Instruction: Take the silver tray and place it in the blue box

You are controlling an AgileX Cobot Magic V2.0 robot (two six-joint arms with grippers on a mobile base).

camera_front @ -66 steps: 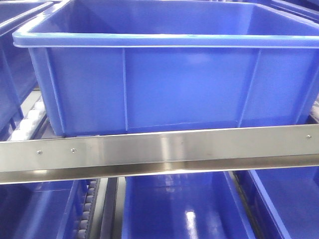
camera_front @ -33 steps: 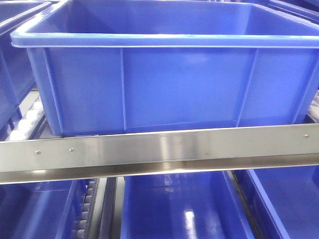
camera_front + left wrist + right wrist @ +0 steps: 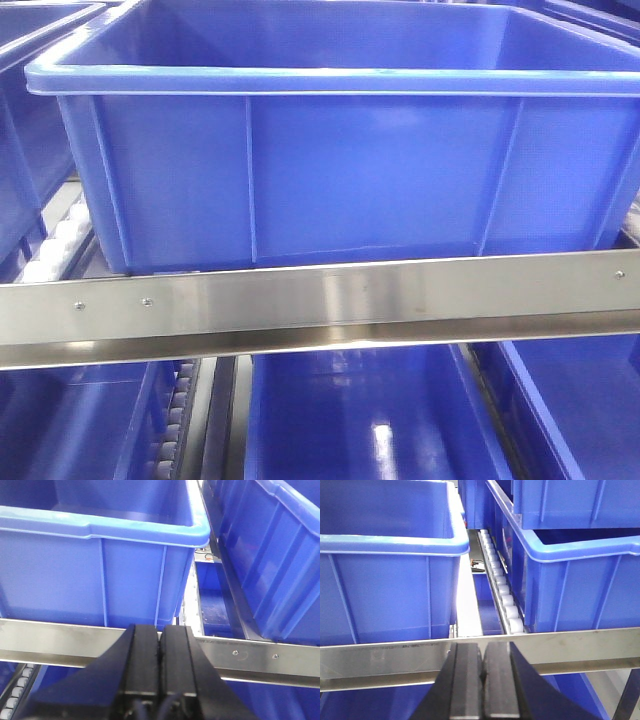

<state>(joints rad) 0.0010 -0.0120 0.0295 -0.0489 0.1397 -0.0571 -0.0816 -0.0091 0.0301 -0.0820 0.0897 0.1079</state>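
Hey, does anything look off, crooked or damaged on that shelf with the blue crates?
Nothing stands out. The blue box sits squarely behind the steel rail, undamaged. No silver tray is in view.

Your left gripper (image 3: 161, 645) sits at the bottom of its wrist view, black fingers (image 3: 142, 660) pressed flat together, nothing between them. Your right gripper (image 3: 482, 665) matches it: both pads (image 3: 496, 680) closed face to face, empty, pointing straight ahead and level. Neither arm shows in your front view
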